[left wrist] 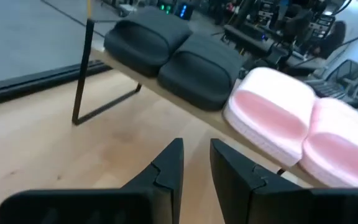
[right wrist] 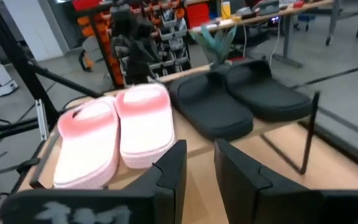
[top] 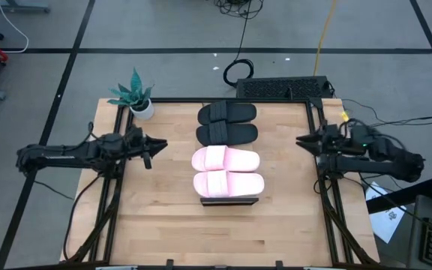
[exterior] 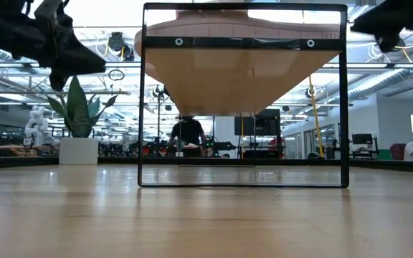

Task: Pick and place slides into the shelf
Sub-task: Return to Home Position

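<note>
Four slides lie side by side across the shelf (top: 229, 201) at the table's middle, soles down on its top. The two black ones (top: 227, 112) (top: 227, 133) are toward the far edge, the two pink ones (top: 225, 158) (top: 228, 183) toward the near edge. My left gripper (top: 161, 144) hovers left of the shelf, pointing at it, slightly open and touching nothing. My right gripper (top: 299, 139) hovers to its right in the same way. The left wrist view shows the black slides (left wrist: 166, 53) and pink slides (left wrist: 272, 112). The right wrist view shows pink slides (right wrist: 114, 134) and black slides (right wrist: 235, 99).
A potted plant (top: 141, 101) stands at the table's far left corner. A keyboard (top: 283, 88) lies beyond the right edge. Bare wood stretches left, right and near of the shelf. The shelf's dark frame (exterior: 242, 185) stands on the tabletop. People (exterior: 187, 136) show far off in the room.
</note>
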`<control>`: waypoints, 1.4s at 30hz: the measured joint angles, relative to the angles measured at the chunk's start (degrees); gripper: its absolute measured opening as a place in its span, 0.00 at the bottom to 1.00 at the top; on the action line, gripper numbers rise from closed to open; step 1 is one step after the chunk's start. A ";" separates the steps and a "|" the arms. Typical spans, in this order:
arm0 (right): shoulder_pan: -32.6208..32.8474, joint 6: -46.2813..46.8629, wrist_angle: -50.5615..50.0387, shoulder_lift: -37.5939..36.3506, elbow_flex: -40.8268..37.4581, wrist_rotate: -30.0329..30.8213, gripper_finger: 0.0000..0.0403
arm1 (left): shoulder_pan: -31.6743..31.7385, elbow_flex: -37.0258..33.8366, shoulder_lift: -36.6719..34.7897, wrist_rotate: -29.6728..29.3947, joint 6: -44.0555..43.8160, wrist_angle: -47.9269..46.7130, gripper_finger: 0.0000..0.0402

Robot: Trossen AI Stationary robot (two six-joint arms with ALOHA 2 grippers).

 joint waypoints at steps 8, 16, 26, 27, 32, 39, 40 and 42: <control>0.00 1.14 3.36 -3.47 -6.83 0.07 0.18 | -2.78 -0.02 0.49 -3.78 -0.28 0.34 0.19; -0.02 1.70 1.73 -8.06 -8.08 3.03 0.18 | -10.36 -2.75 0.89 -13.07 -0.27 5.98 0.19; 0.00 3.39 6.12 -8.00 -14.63 1.51 0.18 | -15.12 -11.50 -0.03 -18.49 0.44 17.09 0.19; 0.00 3.41 7.41 -8.00 -15.59 1.42 0.18 | -15.12 -11.90 -0.03 -18.38 0.24 16.68 0.19; 0.00 5.02 10.31 -8.03 -18.91 -1.53 0.18 | -15.12 -12.95 0.07 -17.06 1.08 16.54 0.19; 0.00 5.31 14.34 -8.03 -23.22 -1.83 0.18 | -15.10 -13.04 0.08 -15.73 -1.73 8.95 0.19; 0.00 5.33 14.86 -8.03 -23.90 -2.45 0.18 | -15.09 -13.04 0.06 -15.75 -1.91 8.24 0.19; 0.00 5.65 15.16 -8.01 -25.20 -2.93 0.18 | -15.07 -13.04 0.08 -15.93 -1.65 7.64 0.19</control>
